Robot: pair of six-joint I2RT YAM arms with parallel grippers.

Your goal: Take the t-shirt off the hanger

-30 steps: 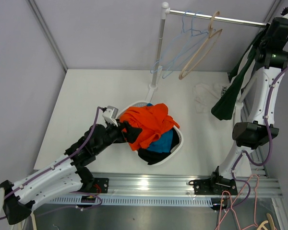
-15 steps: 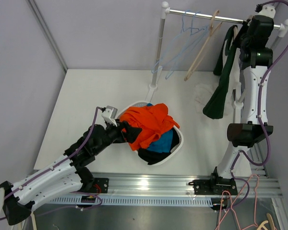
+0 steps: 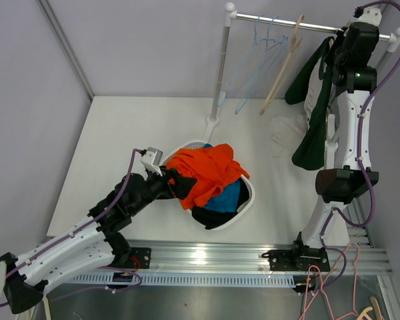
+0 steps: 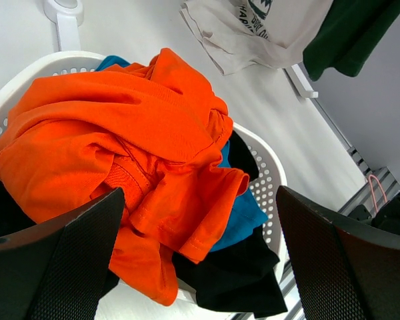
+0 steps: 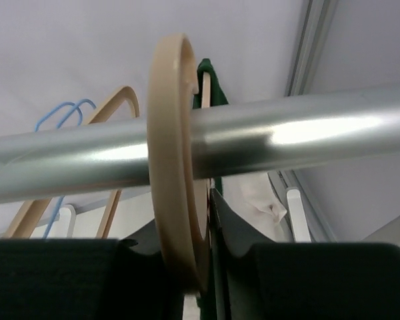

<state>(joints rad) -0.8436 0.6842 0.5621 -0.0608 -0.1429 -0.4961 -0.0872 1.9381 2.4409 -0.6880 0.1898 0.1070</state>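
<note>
A dark green t-shirt point(image 3: 313, 127) hangs on a beige wooden hanger point(image 5: 170, 167), whose hook sits over the metal rail point(image 5: 287, 133). My right gripper point(image 3: 345, 50) is up at the rail's right end, shut on the hanger's neck just below the hook; it also shows in the right wrist view point(image 5: 200, 283). My left gripper point(image 3: 177, 181) is open and empty, low over an orange shirt point(image 4: 120, 133) in the white laundry basket point(image 4: 270, 173). The green t-shirt's hem shows in the left wrist view point(image 4: 347, 33).
An empty beige hanger point(image 3: 283, 63) and blue wire hangers point(image 3: 253, 67) hang on the rail point(image 3: 280, 22) left of the green t-shirt. A white printed shirt point(image 3: 283, 133) lies on the table below. The basket point(image 3: 250, 193) also holds blue and black clothes.
My right arm swung left with the hanger and green t-shirt, from off the rail's right end to the rail; the hook now sits over the rail. The left arm has not moved.
</note>
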